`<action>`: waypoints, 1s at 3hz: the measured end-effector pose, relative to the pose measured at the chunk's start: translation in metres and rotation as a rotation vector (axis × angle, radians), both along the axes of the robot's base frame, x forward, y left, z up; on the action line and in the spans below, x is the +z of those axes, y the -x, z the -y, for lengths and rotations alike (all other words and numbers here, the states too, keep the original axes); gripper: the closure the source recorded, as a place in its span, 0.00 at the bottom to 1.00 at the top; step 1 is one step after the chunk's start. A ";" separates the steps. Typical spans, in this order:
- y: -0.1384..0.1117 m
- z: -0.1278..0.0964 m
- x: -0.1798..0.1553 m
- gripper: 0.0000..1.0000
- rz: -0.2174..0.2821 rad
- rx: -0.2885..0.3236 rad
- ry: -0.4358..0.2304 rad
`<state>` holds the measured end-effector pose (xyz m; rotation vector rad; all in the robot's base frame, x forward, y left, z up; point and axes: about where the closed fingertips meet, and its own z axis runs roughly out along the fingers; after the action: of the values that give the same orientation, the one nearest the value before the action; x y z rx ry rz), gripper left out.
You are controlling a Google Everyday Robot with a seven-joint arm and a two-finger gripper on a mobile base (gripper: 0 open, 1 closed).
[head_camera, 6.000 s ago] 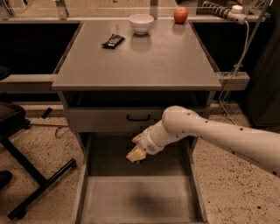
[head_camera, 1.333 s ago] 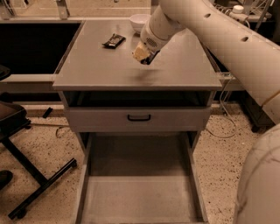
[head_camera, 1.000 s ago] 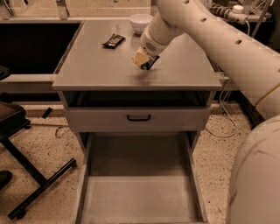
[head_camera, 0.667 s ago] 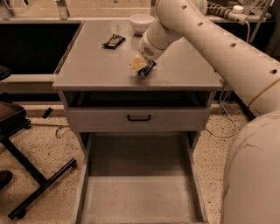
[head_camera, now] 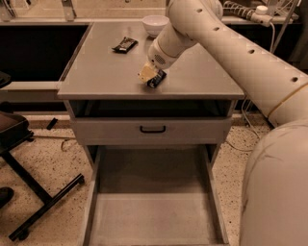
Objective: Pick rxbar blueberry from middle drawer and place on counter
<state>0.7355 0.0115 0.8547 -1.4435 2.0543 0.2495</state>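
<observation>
My gripper (head_camera: 150,75) is low over the front middle of the counter (head_camera: 96,72), at the end of the white arm that reaches in from the upper right. It is letting go of the rxbar blueberry (head_camera: 158,79), a small dark glossy bar. The bar's lower end rests on or just above the counter top, tilted. The middle drawer (head_camera: 151,216) is pulled out below, and its grey floor shows nothing in it.
A brown-black wrapped bar (head_camera: 125,44) and a white bowl (head_camera: 155,24) lie at the counter's back. A shut drawer front with a black handle (head_camera: 152,129) is under the counter. A black chair base (head_camera: 33,192) stands on the floor at left. Cables (head_camera: 250,12) hang at right.
Six seconds ago the gripper was down in the open drawer. In the last second it has come down and slightly forward with the bar, from above the counter to its surface.
</observation>
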 end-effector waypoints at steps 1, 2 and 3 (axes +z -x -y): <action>0.000 0.000 0.000 0.58 0.000 0.000 0.000; 0.000 0.000 0.000 0.35 0.000 0.000 0.000; 0.000 0.000 0.000 0.12 0.000 0.000 0.000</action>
<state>0.7355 0.0116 0.8546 -1.4436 2.0543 0.2496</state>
